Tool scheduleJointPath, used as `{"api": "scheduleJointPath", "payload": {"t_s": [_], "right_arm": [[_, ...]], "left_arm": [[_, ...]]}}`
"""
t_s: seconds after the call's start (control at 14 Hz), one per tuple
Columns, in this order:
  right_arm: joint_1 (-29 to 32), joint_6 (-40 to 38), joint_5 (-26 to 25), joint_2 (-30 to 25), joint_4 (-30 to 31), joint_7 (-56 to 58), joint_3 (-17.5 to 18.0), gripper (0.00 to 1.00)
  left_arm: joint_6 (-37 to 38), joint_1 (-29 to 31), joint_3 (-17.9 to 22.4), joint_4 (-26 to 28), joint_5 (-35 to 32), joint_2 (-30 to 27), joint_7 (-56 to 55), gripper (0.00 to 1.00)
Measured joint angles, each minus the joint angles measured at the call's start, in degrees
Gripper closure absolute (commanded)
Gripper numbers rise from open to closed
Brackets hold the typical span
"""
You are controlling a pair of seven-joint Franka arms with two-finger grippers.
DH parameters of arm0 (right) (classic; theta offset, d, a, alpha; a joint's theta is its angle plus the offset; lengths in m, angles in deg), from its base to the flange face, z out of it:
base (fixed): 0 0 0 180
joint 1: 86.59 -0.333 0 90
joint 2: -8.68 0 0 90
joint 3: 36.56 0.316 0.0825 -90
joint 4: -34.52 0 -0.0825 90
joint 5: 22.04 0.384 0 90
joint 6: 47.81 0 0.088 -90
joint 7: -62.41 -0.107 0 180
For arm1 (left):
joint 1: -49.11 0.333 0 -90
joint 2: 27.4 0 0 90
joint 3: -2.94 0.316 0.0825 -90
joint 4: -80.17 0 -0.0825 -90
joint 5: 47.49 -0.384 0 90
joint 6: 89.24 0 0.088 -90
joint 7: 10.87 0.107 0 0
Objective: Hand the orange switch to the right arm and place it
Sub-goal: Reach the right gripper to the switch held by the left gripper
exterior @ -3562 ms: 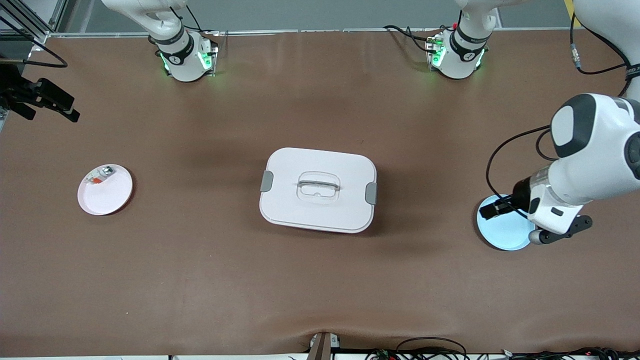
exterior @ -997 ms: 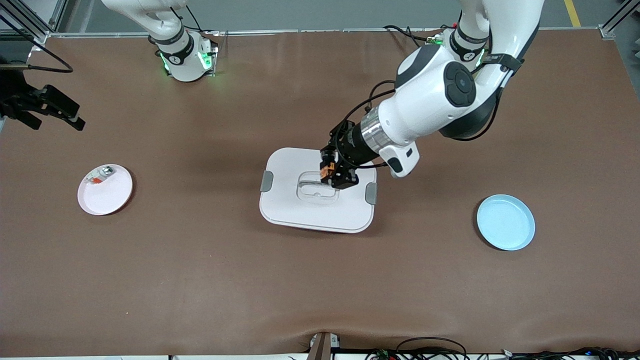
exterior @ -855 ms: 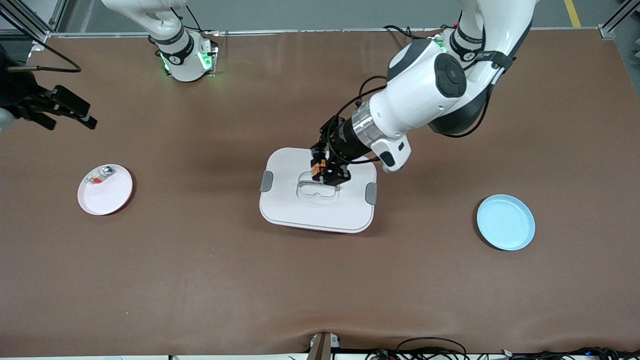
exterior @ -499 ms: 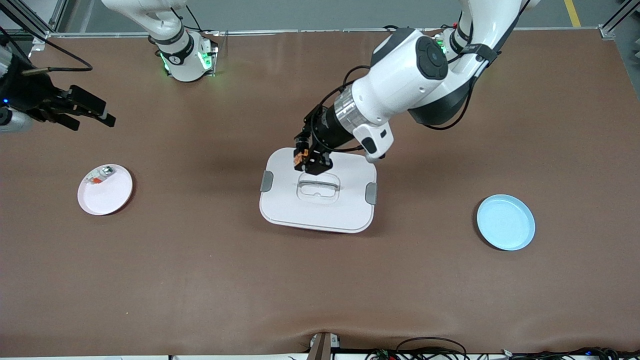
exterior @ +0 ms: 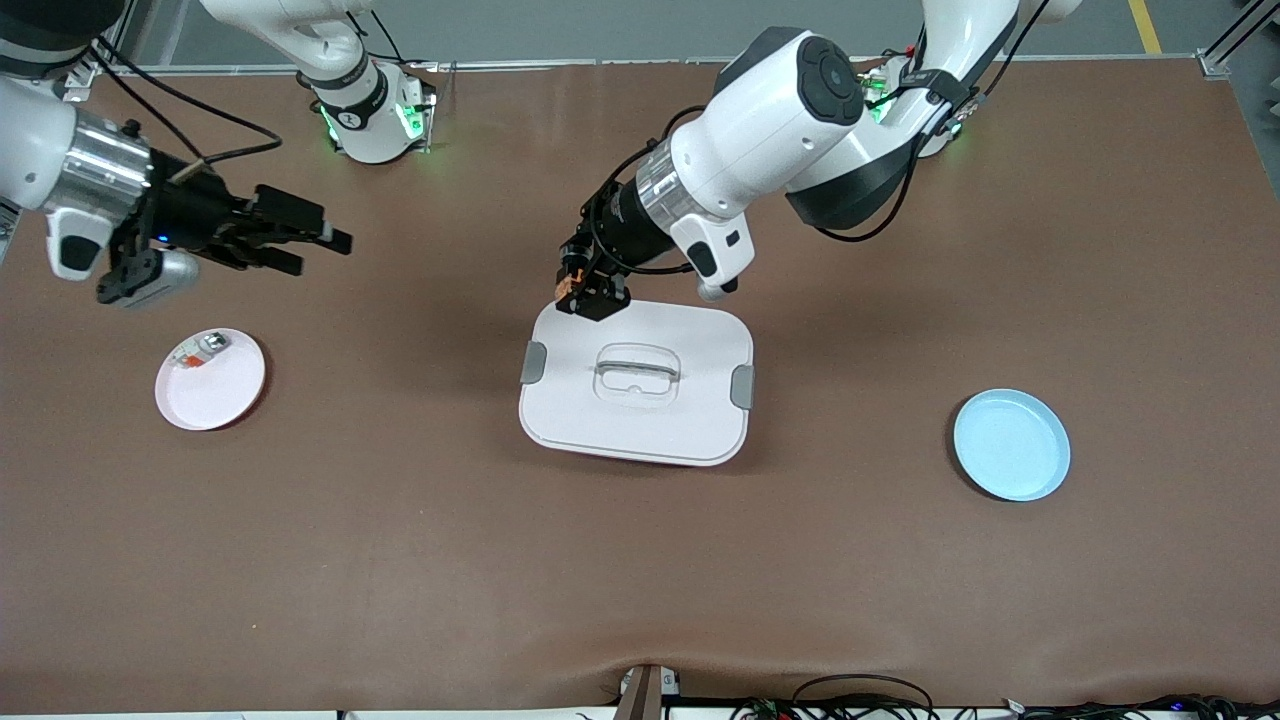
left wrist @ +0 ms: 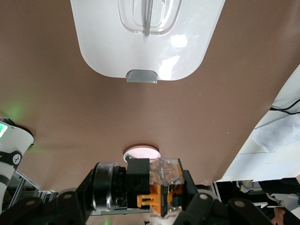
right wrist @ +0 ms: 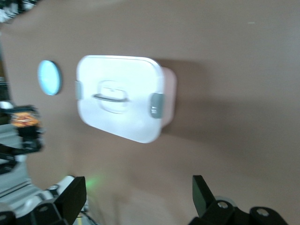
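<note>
The left gripper (exterior: pixel 588 292) has its jaws clenched on the orange switch (exterior: pixel 571 283), a tiny black block with an orange middle. In the left wrist view the switch (left wrist: pixel 159 187) sits crosswise between the black fingers (left wrist: pixel 201 206), its orange part and a clear face showing. The gripper hangs in the air over the edge of the white lidded box (exterior: pixel 700 440) that lies toward the robots' bases, at the corner toward the right arm's end of the bench.

The box sits mid-bench, its lid shut, with a grey latch (exterior: pixel 533 362) at each short end and a recessed handle (exterior: pixel 637 372) in the lid's middle. Nothing stands between the two grippers but open brown bench (exterior: pixel 640 580).

The right gripper (exterior: pixel 318 240) is held up over bare bench toward the right arm's end, its jaws spread wide and holding nothing, pointing toward the box. The right wrist view shows its two fingers (right wrist: pixel 70 197) well apart, with the box (right wrist: pixel 122 101) seen past them.

Nearer the front camera than the right gripper lies a pink plate (exterior: pixel 225 395), and on it a small clear-silver part with a red-orange piece (exterior: pixel 198 352). A light blue plate (exterior: pixel 1011 445) lies toward the left arm's end of the bench, well apart from the box.
</note>
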Motion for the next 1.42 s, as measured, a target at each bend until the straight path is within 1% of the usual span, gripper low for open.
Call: {"api": "scheduleJointPath", "payload": {"t_s": [0.28, 0.78, 1.07, 1.42], "right_arm": [[-4.6, 6.0, 6.1, 0.4, 1.0, 0.0, 0.1, 0.00], [-12.8, 17.0, 13.0, 5.1, 1.2, -1.0, 0.2, 0.00], [-17.1, 23.1, 14.8, 7.6, 1.2, -3.4, 0.2, 0.00], [-18.0, 24.4, 16.0, 8.3, 1.0, -3.6, 0.1, 0.00]], "left_arm": [[-0.1, -0.8, 0.0, -0.1, 0.0, 0.0, 0.3, 0.80], [-1.7, -1.2, 0.0, -0.1, 0.0, 0.0, 0.7, 0.80], [-2.3, -1.6, 0.0, -0.1, 0.0, 0.0, 0.7, 0.80], [-2.6, -1.5, 0.1, -0.1, 0.0, 0.1, 0.7, 0.80]]}}
